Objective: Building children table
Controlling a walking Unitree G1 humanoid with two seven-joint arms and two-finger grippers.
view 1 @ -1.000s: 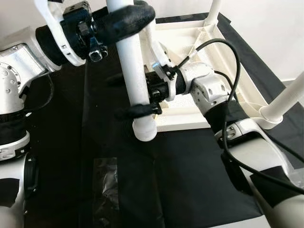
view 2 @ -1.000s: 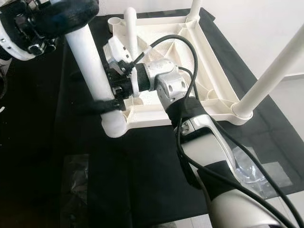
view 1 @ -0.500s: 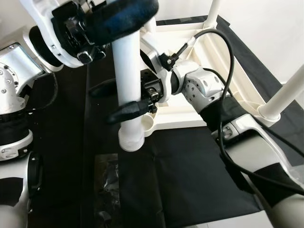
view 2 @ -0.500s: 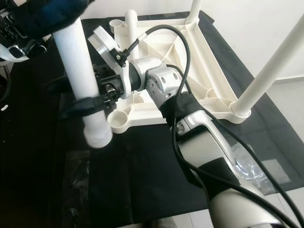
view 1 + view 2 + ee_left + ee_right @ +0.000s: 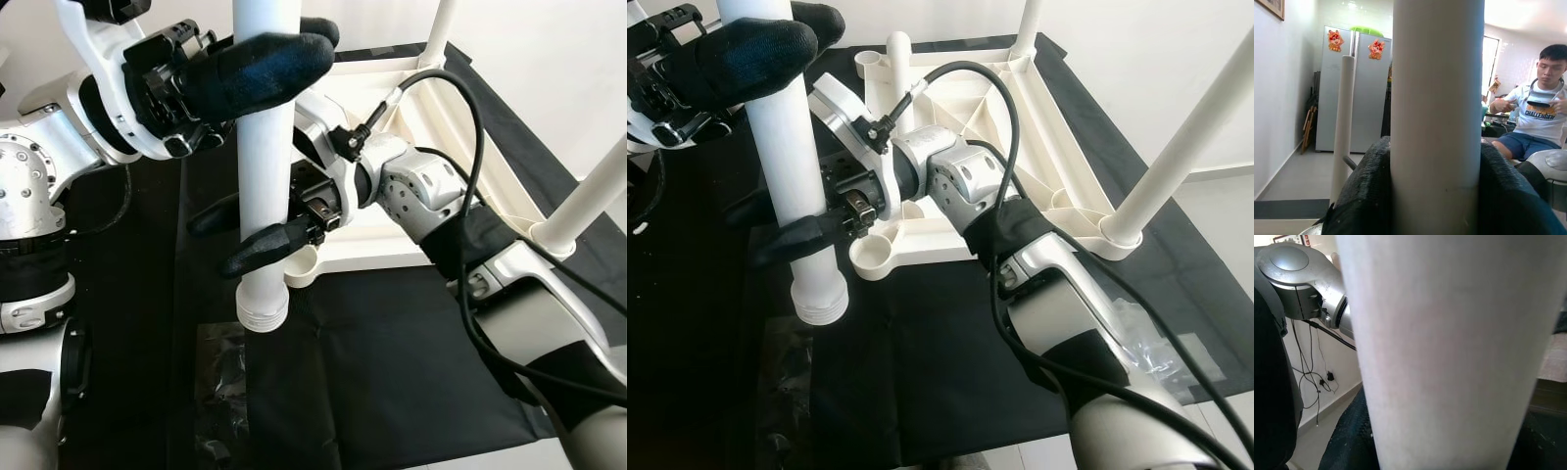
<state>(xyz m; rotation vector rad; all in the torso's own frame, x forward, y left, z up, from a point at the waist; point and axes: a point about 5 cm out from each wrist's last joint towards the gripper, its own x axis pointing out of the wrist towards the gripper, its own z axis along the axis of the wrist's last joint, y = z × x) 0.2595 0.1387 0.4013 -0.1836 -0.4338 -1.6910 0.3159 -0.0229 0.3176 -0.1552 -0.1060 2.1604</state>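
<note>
I hold a white table leg (image 5: 265,176) upright with both grippers. My left gripper (image 5: 279,49) is shut on it high up; my right gripper (image 5: 245,230) is shut on it lower down. The leg's threaded bottom end (image 5: 263,311) hangs over the black cloth (image 5: 392,372), just left of an empty corner socket (image 5: 872,257) of the upturned white table top (image 5: 441,117). Two other legs stand in their sockets: one at the right (image 5: 588,196), one far back (image 5: 441,24). Both wrist views show the leg (image 5: 1437,122) close between black fingers (image 5: 1347,445).
A crumpled clear plastic bag (image 5: 220,372) lies on the cloth below the leg, and another piece of plastic (image 5: 1146,343) lies at the right. The cloth ends at white floor on the right. The left wrist view shows a seated person (image 5: 1537,112) and a fridge (image 5: 1352,83).
The leg's bottom end has come off the near corner socket and moved left and nearer, and the leg now stands more upright. Both grippers stay shut on it.
</note>
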